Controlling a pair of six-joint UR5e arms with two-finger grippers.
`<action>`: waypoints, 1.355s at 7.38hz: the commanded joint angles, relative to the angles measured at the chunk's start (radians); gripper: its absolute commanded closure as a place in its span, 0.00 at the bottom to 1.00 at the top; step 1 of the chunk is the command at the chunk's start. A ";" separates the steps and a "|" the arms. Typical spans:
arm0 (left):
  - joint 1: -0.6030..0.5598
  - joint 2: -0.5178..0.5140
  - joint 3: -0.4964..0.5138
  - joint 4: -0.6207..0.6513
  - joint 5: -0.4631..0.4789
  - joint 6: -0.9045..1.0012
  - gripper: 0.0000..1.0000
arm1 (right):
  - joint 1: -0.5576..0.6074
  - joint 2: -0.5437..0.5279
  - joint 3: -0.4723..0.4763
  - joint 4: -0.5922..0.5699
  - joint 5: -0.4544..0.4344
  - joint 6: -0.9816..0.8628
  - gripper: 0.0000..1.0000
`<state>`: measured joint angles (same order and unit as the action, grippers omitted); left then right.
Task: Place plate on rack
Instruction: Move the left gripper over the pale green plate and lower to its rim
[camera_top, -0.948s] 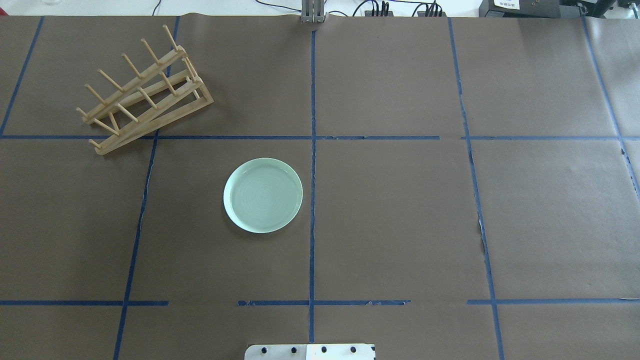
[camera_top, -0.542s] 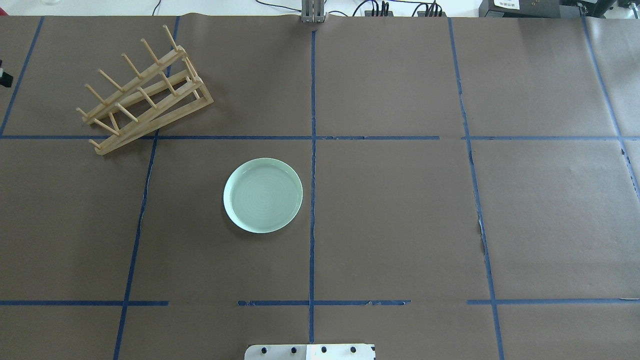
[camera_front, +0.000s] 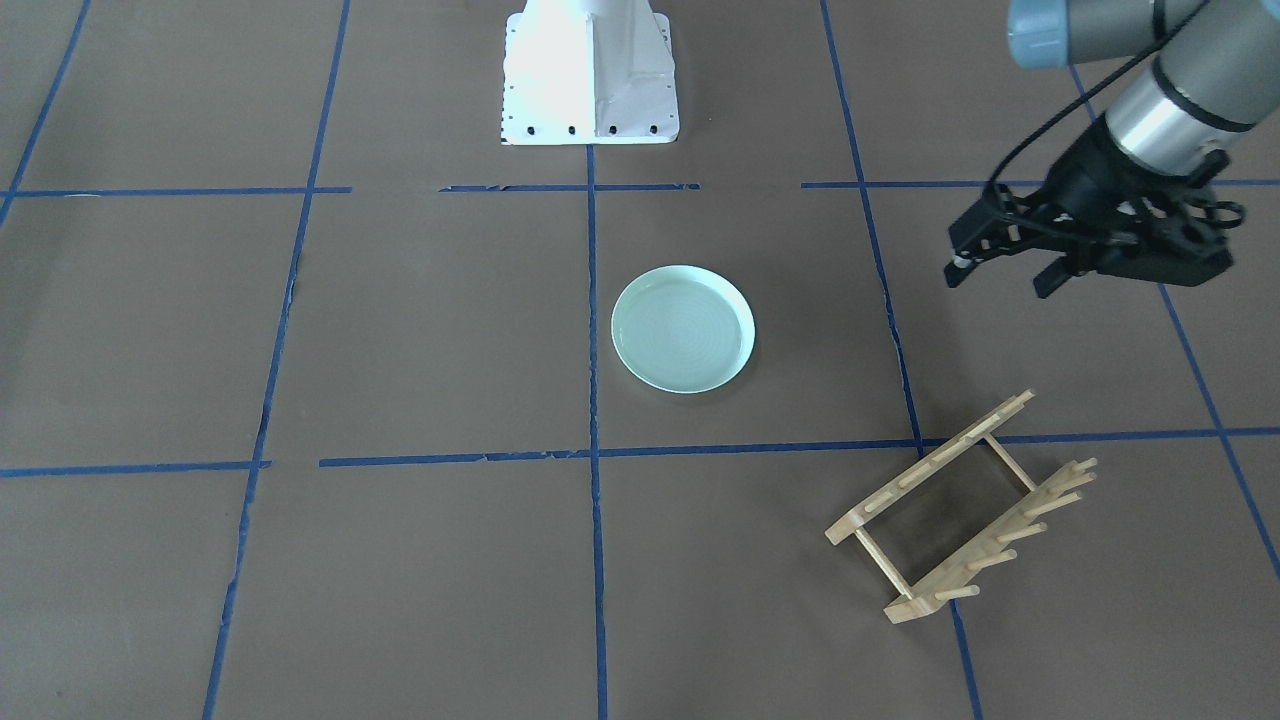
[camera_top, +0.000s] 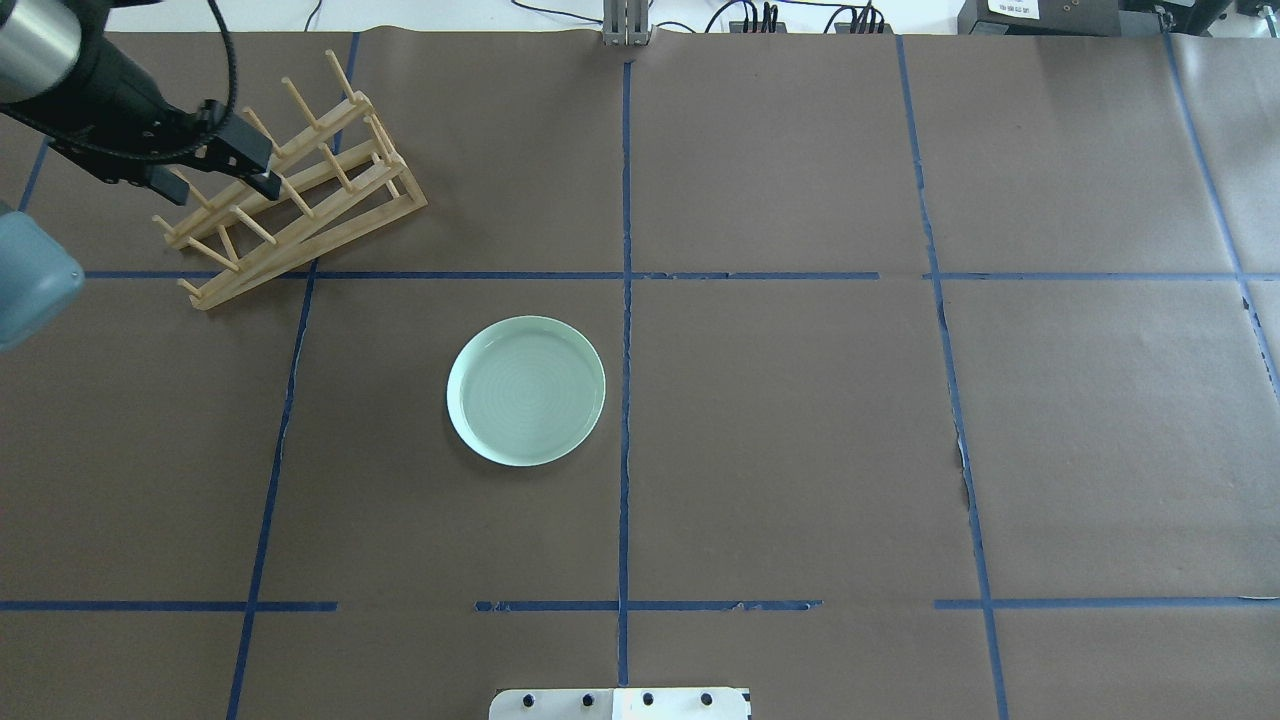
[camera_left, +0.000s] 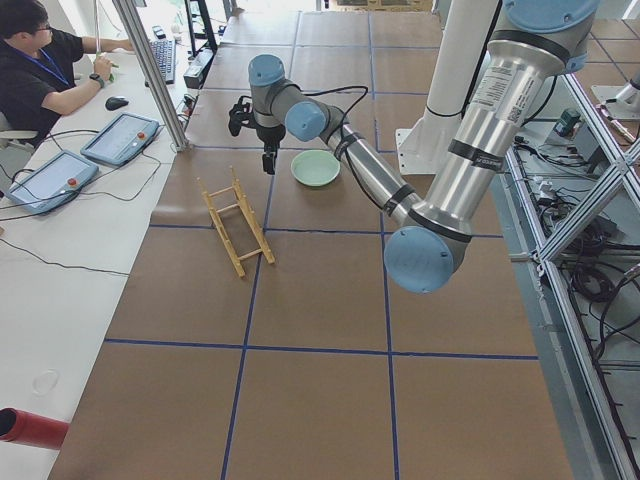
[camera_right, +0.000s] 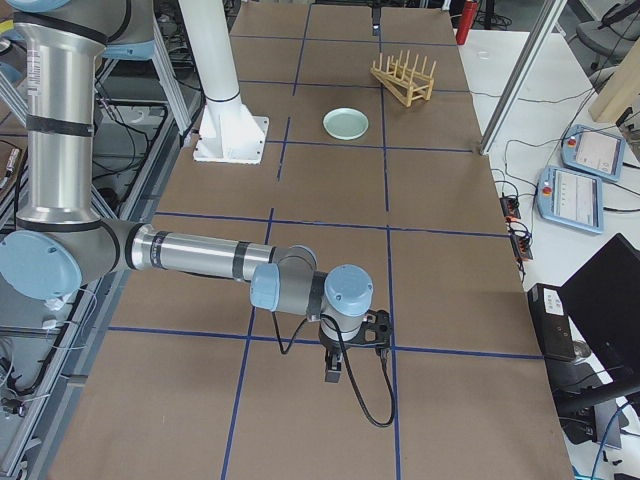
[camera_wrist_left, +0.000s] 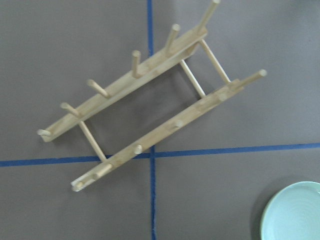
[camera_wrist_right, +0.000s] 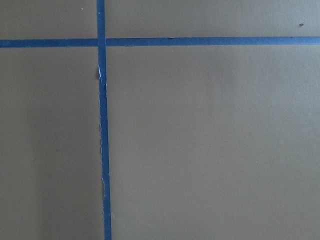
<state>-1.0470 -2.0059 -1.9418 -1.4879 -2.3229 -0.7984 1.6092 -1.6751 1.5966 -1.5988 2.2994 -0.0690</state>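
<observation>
The pale mint-green plate (camera_top: 526, 390) lies flat on the brown table, near the middle; it also shows in the front view (camera_front: 683, 328) and at the corner of the left wrist view (camera_wrist_left: 295, 215). The light wooden rack (camera_top: 300, 200) stands at the far left, apart from the plate, and fills the left wrist view (camera_wrist_left: 150, 110). My left gripper (camera_top: 222, 190) hovers above the table beside the rack, fingers spread and empty; in the front view (camera_front: 1000, 280) it is between rack (camera_front: 960, 510) and robot. My right gripper (camera_right: 335, 375) shows only in the exterior right view, far from both; I cannot tell its state.
The robot's white base (camera_front: 588, 70) stands at the near middle edge. Blue tape lines cross the brown paper. A grey post (camera_top: 626, 25) stands at the table's far edge. A person sits at a desk with tablets (camera_left: 120, 140) beyond the far side.
My left arm has come into the overhead view from the left and now hangs over the rack's left end. Plate and rack have not moved.
</observation>
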 joint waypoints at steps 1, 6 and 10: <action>0.068 -0.069 0.001 0.008 0.002 -0.135 0.00 | 0.000 0.000 0.000 -0.001 0.000 0.000 0.00; 0.348 -0.221 0.124 0.008 0.268 -0.439 0.00 | 0.000 0.000 0.000 0.000 0.000 0.000 0.00; 0.473 -0.408 0.390 0.015 0.422 -0.524 0.00 | 0.000 0.000 0.000 0.000 0.000 0.000 0.00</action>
<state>-0.6096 -2.3567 -1.6365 -1.4749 -1.9490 -1.2898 1.6092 -1.6751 1.5969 -1.5984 2.2994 -0.0691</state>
